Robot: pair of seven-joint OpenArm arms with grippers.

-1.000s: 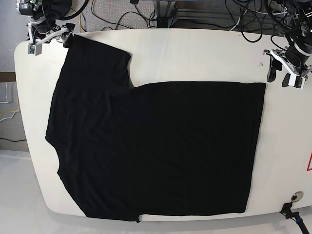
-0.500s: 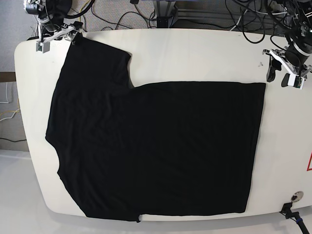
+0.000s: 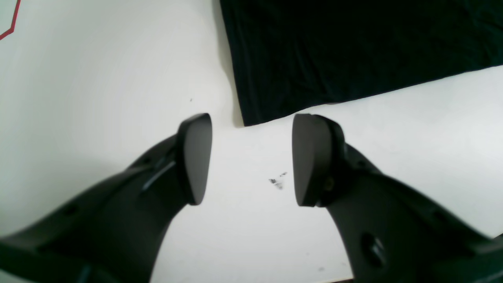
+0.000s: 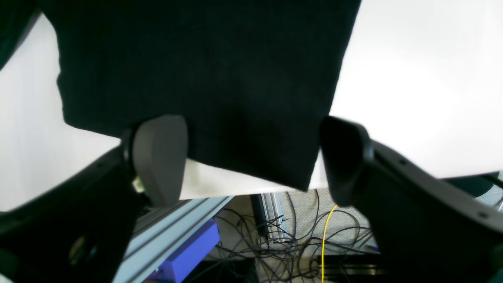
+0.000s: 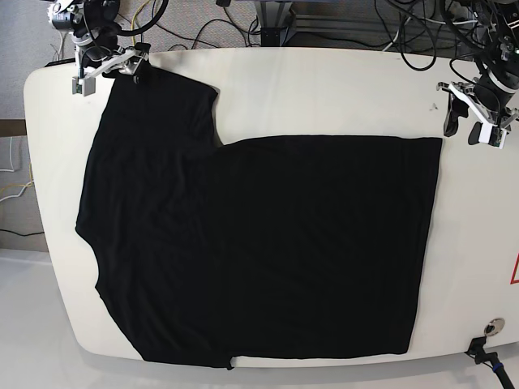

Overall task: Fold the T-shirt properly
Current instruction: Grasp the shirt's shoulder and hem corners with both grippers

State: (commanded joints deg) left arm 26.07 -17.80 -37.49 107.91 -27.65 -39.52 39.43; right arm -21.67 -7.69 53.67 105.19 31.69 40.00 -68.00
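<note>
The black T-shirt [image 5: 259, 243] lies flat, plain side up, on the white table [image 5: 340, 89]. One sleeve reaches toward the far left corner. My right gripper [image 5: 109, 74] is open at that sleeve's far end. In the right wrist view the sleeve hem [image 4: 204, 59] lies between the spread fingers [image 4: 159, 157] of the right gripper [image 4: 251, 157]. I cannot tell if they touch the cloth. My left gripper [image 5: 469, 130] is open and empty above bare table just beyond the shirt's far right corner. That corner [image 3: 251, 114] shows just ahead of the left gripper [image 3: 251, 157].
Cables [image 5: 203, 24] hang behind the table's back edge. A blue box [image 4: 188, 251] and an aluminium rail show below the edge. A small dark smudge [image 3: 278, 182] marks the table under the left gripper. A red mark [image 5: 514, 271] and a round metal fitting [image 5: 491, 328] are at the right edge.
My right gripper has moved to the right along the table's back edge, onto the end of the sleeve. The left gripper and the shirt have not moved.
</note>
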